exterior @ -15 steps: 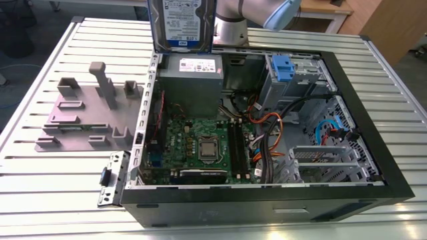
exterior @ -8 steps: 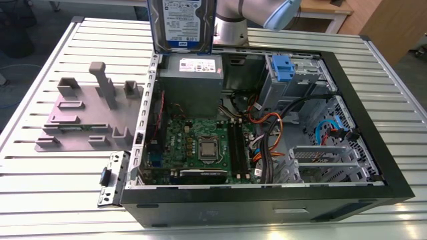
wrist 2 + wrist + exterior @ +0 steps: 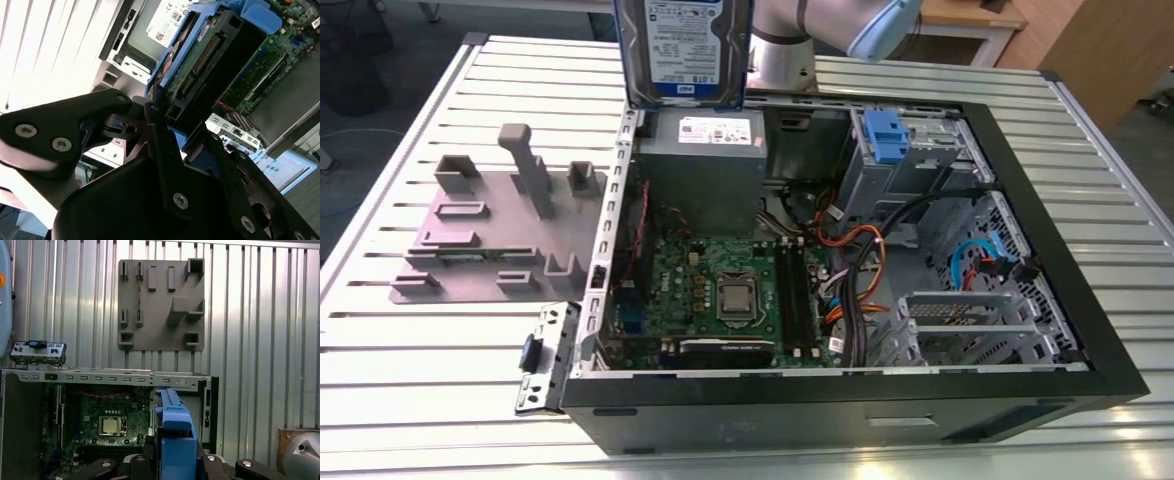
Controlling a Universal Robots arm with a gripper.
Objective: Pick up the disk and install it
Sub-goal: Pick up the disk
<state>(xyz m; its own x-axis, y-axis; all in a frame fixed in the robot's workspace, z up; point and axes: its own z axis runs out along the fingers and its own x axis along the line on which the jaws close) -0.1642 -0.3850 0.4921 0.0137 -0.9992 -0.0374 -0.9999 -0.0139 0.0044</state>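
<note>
I'm holding disk [image 3: 683, 45] upright, high over case's [image 3: 854, 402] far edge, toward exterior view's left, likely so it's clearing case wall. Gripper [image 3: 186, 131] clamping its bracket [image 3: 175, 437], disk between jaws. Stand [image 3: 494, 235] sitting outside case.

Exterior view's high off the case [image 3: 854, 410], angled down, wide. First wrist view hangs well above the case, staring straight down; both catch the stand [image 3: 160, 305] beside it. Second wrist view's tight on the disk [image 3: 200, 60], board [image 3: 287, 50] beyond.
</note>
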